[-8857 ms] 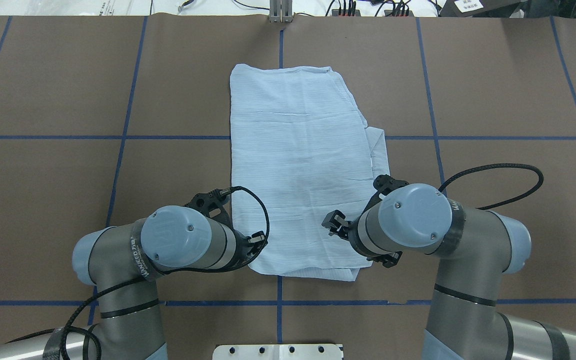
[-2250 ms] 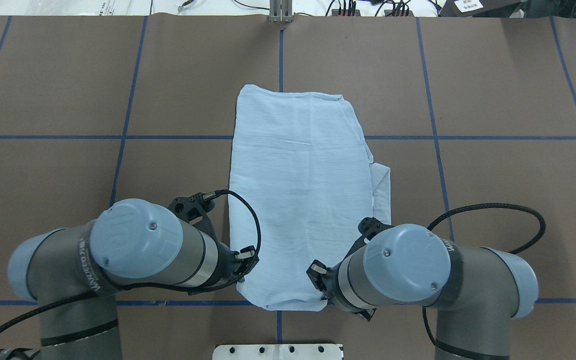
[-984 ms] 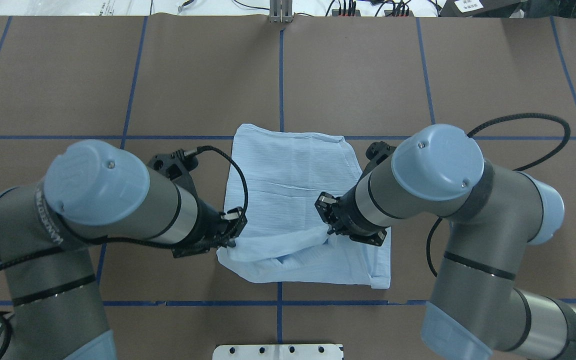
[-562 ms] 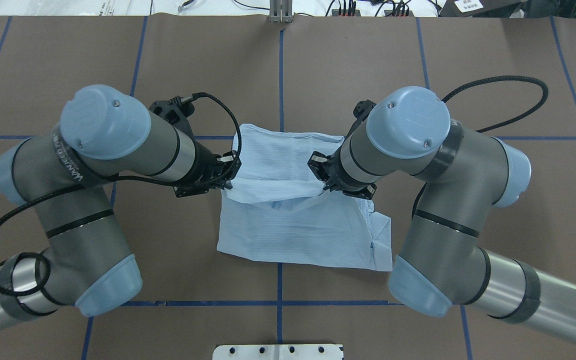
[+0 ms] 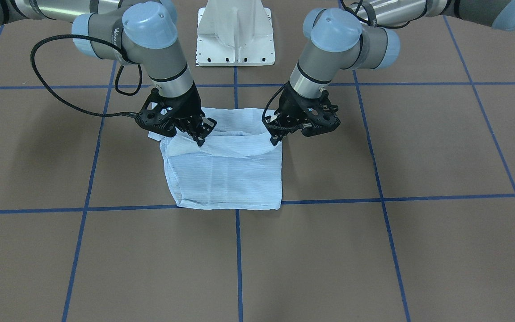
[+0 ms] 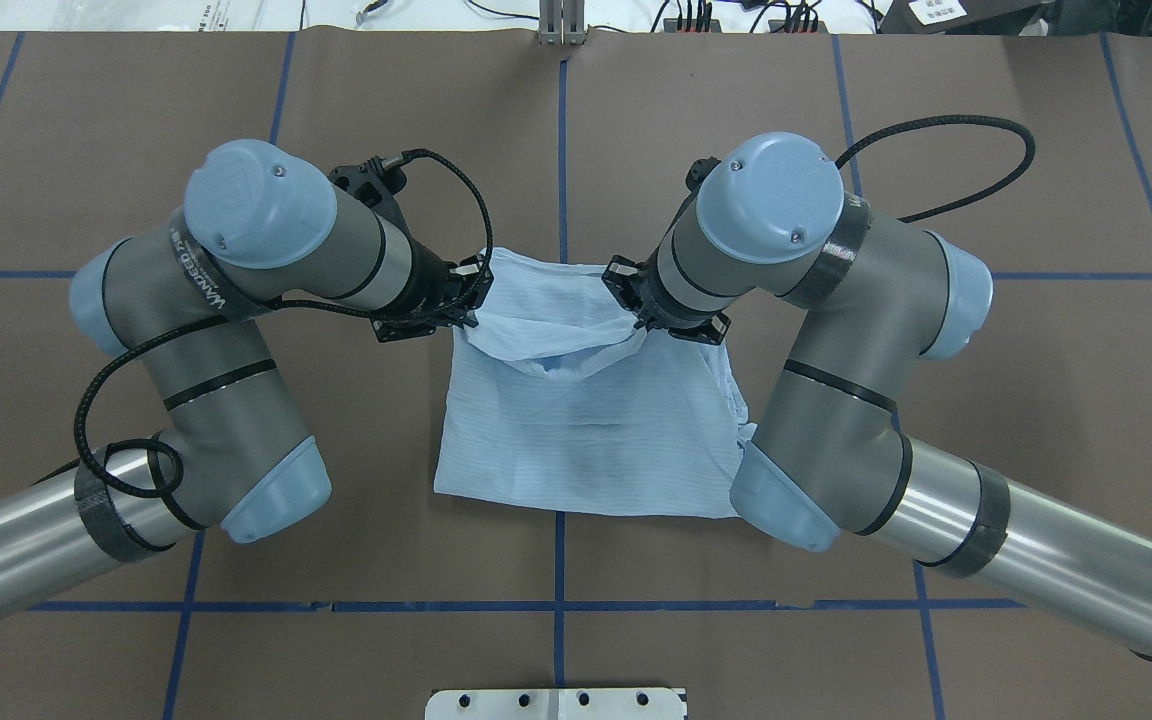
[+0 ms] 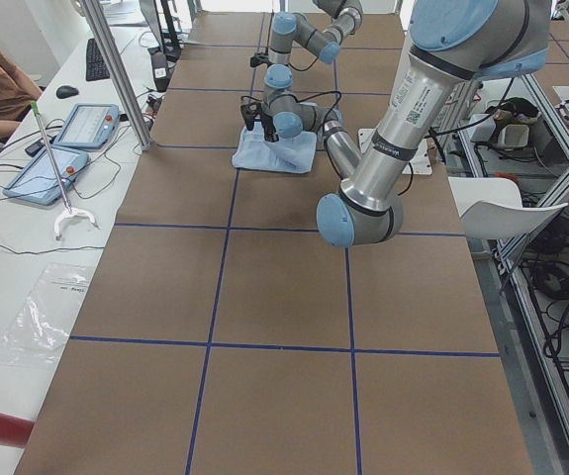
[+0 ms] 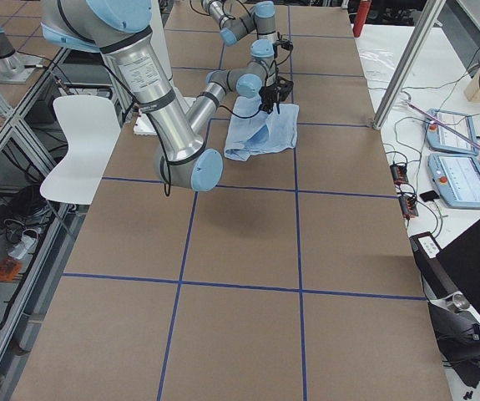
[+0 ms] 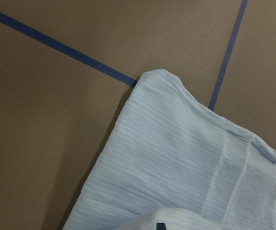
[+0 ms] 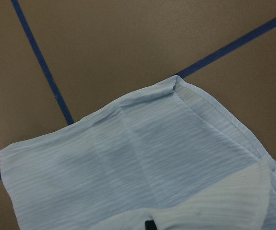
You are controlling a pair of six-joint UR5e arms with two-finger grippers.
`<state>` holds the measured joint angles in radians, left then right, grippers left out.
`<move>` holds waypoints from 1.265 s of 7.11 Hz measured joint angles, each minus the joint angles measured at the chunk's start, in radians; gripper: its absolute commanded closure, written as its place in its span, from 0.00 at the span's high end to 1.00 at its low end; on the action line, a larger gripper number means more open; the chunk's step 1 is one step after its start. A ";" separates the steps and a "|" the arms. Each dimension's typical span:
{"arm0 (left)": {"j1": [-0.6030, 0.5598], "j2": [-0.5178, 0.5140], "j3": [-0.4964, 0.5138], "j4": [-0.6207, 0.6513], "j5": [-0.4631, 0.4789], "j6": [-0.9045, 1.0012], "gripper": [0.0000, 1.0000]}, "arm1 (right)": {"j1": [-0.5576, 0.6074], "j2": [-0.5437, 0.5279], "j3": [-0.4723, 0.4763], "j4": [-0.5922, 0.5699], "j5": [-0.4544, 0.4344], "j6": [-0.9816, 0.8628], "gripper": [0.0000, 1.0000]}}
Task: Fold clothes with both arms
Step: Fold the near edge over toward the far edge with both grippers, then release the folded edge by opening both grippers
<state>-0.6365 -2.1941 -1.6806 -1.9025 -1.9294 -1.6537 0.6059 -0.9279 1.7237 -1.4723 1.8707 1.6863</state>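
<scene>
Left tool: my black two-finger left tool [image 6: 469, 318] is pinched tight on one end of the raised edge of the cloth, with fabric between its fingertips.
Right tool: my black two-finger right tool [image 6: 642, 322] is clamped the same way on the other end of that edge.
Shirt: the pale blue, thin, finely striped shirt [image 6: 586, 440] lies folded into a rough rectangle at the middle of the surface, across the centre blue tape line.
Raised edge: it hangs between my two tools and sags in the middle, above the far part of the shirt. The rest lies flat on the side farther from my base.
Wrist views: each shows a far corner of the shirt [image 9: 176, 153] flat on the surface beside a blue tape line, with a strip of the lifted cloth at the bottom edge of the view.
Arms: my silver left arm [image 6: 236, 260] and silver right arm [image 6: 836, 290], both with light blue joint caps, reach in from either side of the shirt.
Surface: the brown surface [image 6: 986, 150] carries a grid of blue tape lines.
Base: the white pedestal base [image 5: 235, 36] stands on the near side, well apart from the shirt.
</scene>
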 measured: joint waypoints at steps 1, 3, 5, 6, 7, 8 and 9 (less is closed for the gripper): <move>-0.013 -0.026 0.055 -0.030 0.001 0.000 0.00 | 0.009 0.009 -0.032 0.013 0.000 -0.002 0.00; -0.029 -0.056 0.165 -0.113 0.002 -0.001 0.00 | 0.017 0.039 -0.109 0.025 0.000 -0.007 0.00; -0.032 -0.064 0.203 -0.142 0.003 -0.001 0.00 | 0.018 0.075 -0.189 0.061 0.000 -0.011 0.00; -0.032 -0.065 0.209 -0.144 0.004 -0.001 0.00 | 0.020 0.079 -0.208 0.074 0.000 -0.010 0.11; -0.032 -0.066 0.212 -0.145 0.004 -0.001 0.23 | 0.023 0.081 -0.216 0.080 0.001 -0.008 0.99; -0.032 -0.067 0.213 -0.146 0.005 -0.002 0.99 | 0.026 0.082 -0.218 0.084 0.001 -0.007 1.00; -0.034 -0.068 0.213 -0.151 0.006 -0.002 1.00 | 0.036 0.080 -0.219 0.094 0.004 -0.010 1.00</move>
<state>-0.6709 -2.2625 -1.4672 -2.0540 -1.9233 -1.6558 0.6420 -0.8476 1.5048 -1.3785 1.8747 1.6759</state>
